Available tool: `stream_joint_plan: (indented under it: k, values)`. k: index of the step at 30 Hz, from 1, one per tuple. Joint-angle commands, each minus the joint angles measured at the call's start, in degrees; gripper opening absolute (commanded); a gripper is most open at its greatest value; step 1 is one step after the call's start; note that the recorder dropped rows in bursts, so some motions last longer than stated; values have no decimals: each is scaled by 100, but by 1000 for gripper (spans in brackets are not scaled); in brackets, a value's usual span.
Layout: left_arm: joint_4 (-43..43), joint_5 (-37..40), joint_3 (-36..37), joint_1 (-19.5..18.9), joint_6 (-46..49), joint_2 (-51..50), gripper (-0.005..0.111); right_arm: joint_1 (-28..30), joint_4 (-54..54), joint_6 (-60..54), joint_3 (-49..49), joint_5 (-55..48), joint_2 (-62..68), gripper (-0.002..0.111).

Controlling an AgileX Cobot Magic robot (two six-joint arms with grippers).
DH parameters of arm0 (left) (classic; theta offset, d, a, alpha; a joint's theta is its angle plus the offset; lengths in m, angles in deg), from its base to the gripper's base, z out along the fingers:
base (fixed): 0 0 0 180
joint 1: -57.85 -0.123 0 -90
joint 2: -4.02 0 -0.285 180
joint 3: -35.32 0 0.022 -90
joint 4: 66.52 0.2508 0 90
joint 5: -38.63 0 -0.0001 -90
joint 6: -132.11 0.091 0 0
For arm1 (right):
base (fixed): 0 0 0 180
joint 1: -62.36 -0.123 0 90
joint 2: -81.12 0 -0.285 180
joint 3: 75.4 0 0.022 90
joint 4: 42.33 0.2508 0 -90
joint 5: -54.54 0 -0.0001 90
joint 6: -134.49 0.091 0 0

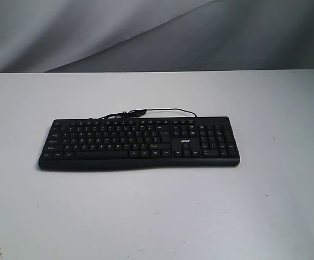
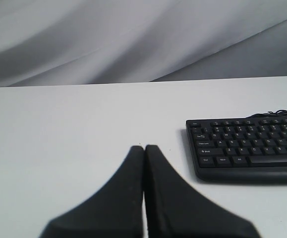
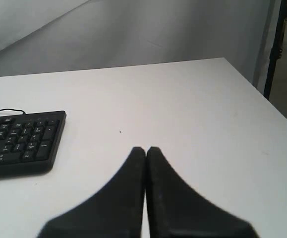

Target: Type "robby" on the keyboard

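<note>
At the end of my left arm, my left gripper [image 2: 144,148] is closed on nothing. Its two black fingers [image 2: 118,198] are pressed flat together, with only a thin seam between them. It hangs over a bare part of the white table [image 2: 59,148]; the tips do not touch the surface. The keyboard [image 2: 247,148] lies apart from it, and the end nearest this gripper is the one with the letter keys.

My right gripper [image 3: 145,148] is closed in the same way, finger against finger and holding nothing, over plain tabletop. The number pad [image 3: 31,139] end of the keyboard is the end nearest it, and there is clear white surface between the two. Past the table's far corner stands a dark upright post [image 3: 274,49].

In the exterior view, the keyboard lies flat near the middle of the table, its long side running across the view and the number pad to the right. A small white logo [image 1: 185,141] sits above the arrow keys. A thin black cable [image 1: 146,112] leaves the back edge and lies in loose loops on the table behind it. A grey draped cloth [image 1: 146,32] hangs behind the table.
</note>
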Motion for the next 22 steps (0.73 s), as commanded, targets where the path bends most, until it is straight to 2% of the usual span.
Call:
stream_joint_plan:
  k: [1,22]
  values:
    - [-46,-26,25,-11,-23,15,1,41,-31,7,-19,-15,-11,0]
    - [-46,-26,25,-11,-23,15,1,41,-31,7,-19,-15,-11,0]
